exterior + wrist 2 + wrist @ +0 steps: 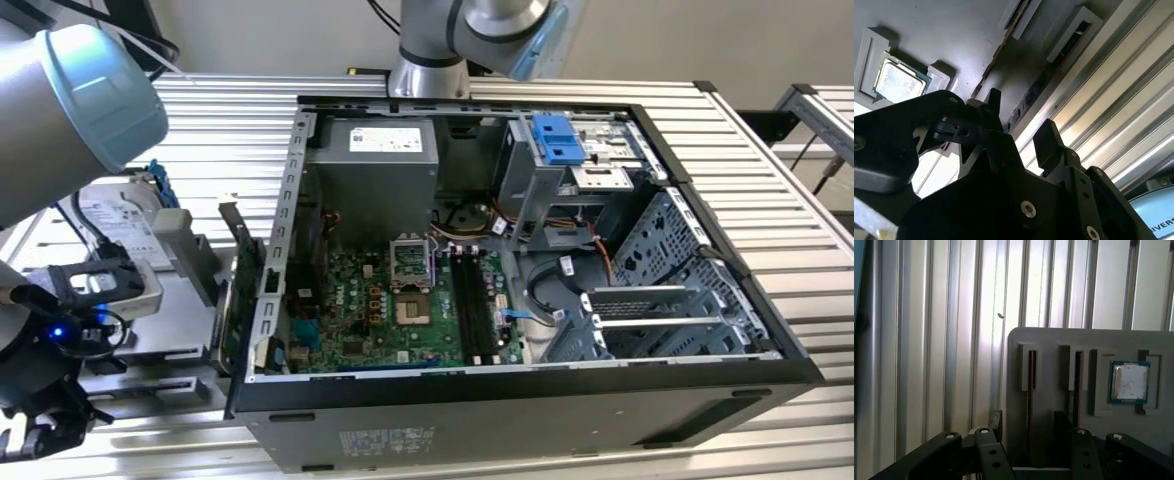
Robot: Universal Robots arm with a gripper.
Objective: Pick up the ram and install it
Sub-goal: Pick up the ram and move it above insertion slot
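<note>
I have clear room from above onto the long black memory slots (470, 300) (the black computer case (561, 420) lies open). A grey metal power supply box (374, 165) blocks the far side, loose coloured cables (470, 225) lie between, and a silver drive cage (574, 165) walls the exterior view's right. The gripper (1029, 424), fingers parted, straddles a slot in the grey plastic holder block (1054, 347).

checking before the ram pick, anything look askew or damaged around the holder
Nothing stands out. The grey holder lies flat on the slatted table, the processor chip sits square in its recess, and the open gripper straddles one slot.
</note>
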